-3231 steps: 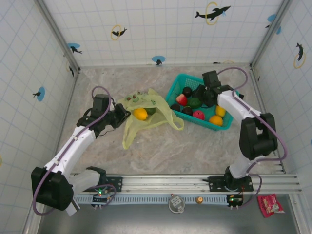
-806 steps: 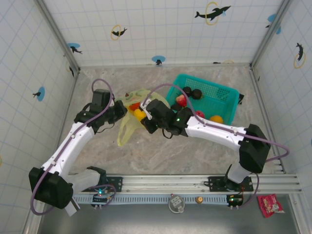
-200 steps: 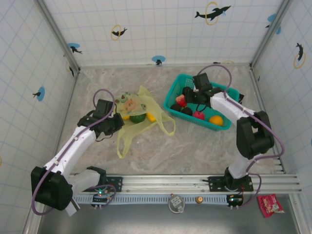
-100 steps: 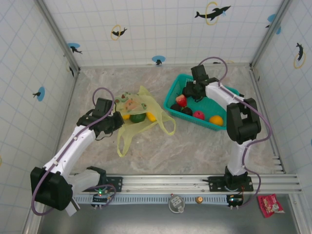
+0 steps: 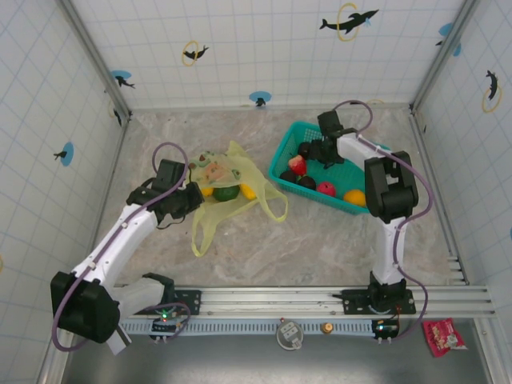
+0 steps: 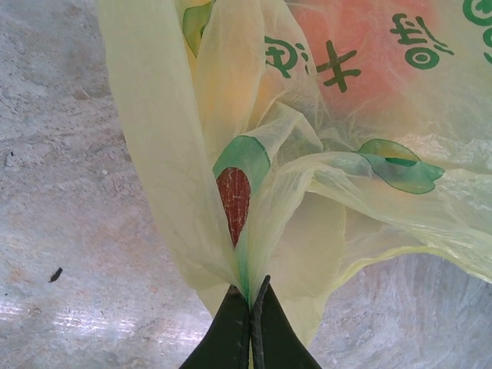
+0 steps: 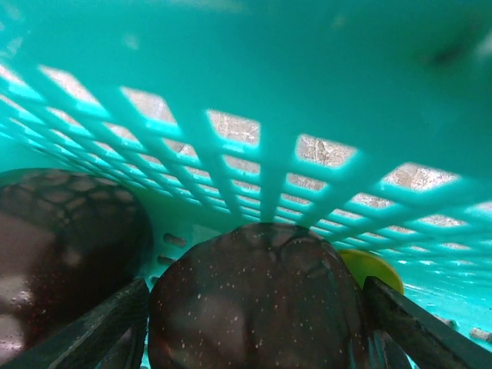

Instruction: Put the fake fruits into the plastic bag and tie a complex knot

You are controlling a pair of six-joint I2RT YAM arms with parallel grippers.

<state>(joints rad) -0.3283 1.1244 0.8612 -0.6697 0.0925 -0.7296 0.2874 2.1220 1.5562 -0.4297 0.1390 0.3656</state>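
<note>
Gripper status: left gripper (image 6: 251, 290) closed flat on a gathered fold of the plastic bag (image 6: 231, 115); right gripper (image 7: 256, 286) spread wide inside the teal basket (image 7: 261, 154).
Right fingers (image 7: 115, 315) stand on either side of a dark brown fruit (image 7: 254, 323), close against it; whether they press on it cannot be told. A second dark fruit (image 7: 61, 254) lies just beside it and a yellow fruit (image 7: 369, 265) sits behind. Red (image 5: 326, 189) and orange (image 5: 353, 196) fruits also lie in the basket. The bag lies spread on the tabletop (image 5: 320, 240), just left of the basket, with a green fruit (image 5: 226, 193) and a yellow one (image 5: 249, 192) at its mouth, handles loose and untied.
</note>
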